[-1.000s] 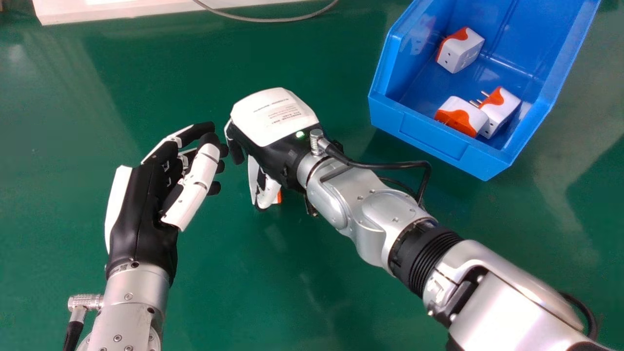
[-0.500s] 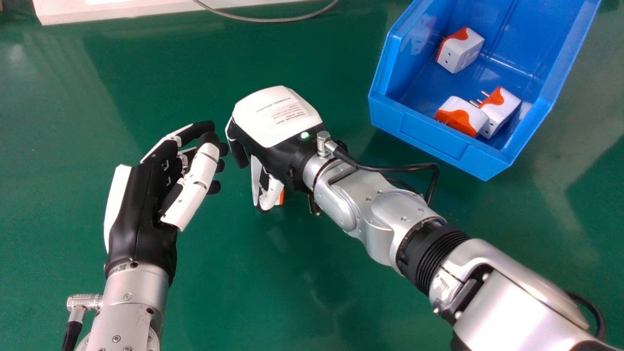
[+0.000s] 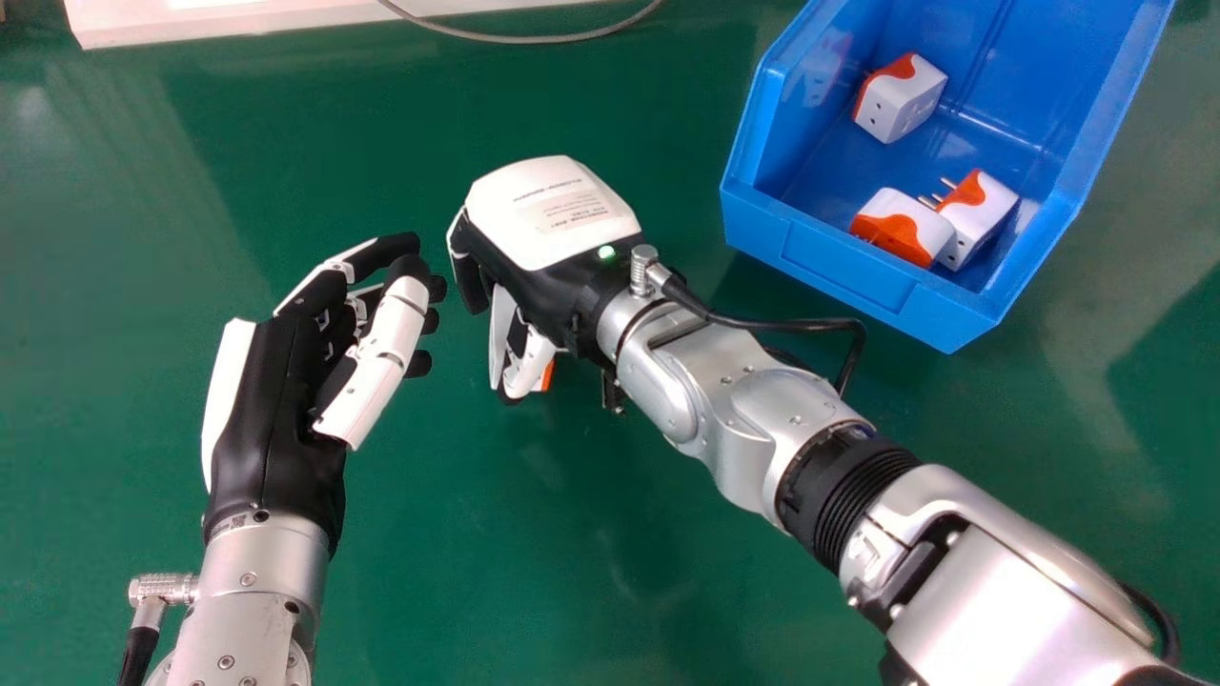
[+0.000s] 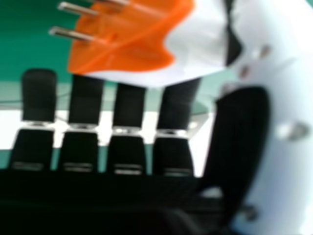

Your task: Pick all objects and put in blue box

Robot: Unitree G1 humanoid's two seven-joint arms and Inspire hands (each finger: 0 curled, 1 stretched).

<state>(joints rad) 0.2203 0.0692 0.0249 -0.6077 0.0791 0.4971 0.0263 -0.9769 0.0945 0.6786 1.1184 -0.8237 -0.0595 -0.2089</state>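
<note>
Inside the blue box lie three adapters.

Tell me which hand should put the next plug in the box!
Probably the right hand: the plug is between its thumb and fingers, and it's nearer the box than the left hand is.
</note>
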